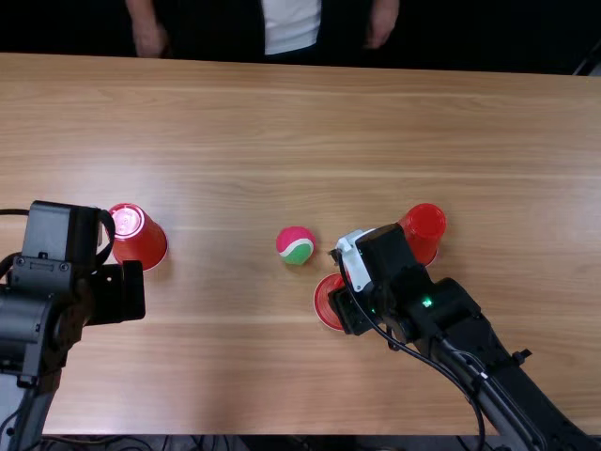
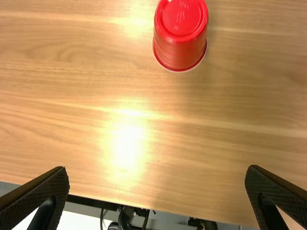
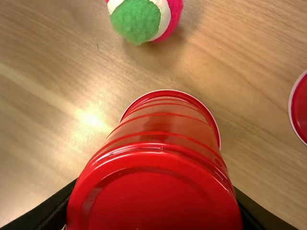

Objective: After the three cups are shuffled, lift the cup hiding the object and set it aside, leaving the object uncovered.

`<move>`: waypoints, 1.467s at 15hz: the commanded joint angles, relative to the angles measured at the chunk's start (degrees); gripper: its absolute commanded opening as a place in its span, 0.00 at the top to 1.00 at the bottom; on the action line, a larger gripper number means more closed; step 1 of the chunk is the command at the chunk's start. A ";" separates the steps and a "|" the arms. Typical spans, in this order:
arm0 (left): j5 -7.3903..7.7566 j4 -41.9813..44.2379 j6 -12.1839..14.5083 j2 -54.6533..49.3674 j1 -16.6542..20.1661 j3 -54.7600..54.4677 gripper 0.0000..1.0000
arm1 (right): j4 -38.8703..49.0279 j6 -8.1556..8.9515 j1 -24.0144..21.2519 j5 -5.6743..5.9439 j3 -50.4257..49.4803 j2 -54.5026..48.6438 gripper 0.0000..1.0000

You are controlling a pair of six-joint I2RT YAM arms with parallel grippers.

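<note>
Nearest, the right gripper has its fingers clenched on a red cup, mouth down and tilted, at 5 o'clock from the ball. At the desk's near left, the left gripper has its fingers spread wide, grasping nothing, with a second red cup upside down just beyond them. The pink, white and green ball lies uncovered mid-desk. A third red cup stands upside down at the ball's 3 o'clock.

Bright overhead light, glare patch on the table, soft shadows
</note>
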 commanded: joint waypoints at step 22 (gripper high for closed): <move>-0.08 0.99 -0.32 -5.77 0.33 -2.90 0.00 | -11.02 -0.66 -15.27 0.61 6.08 -25.46 0.00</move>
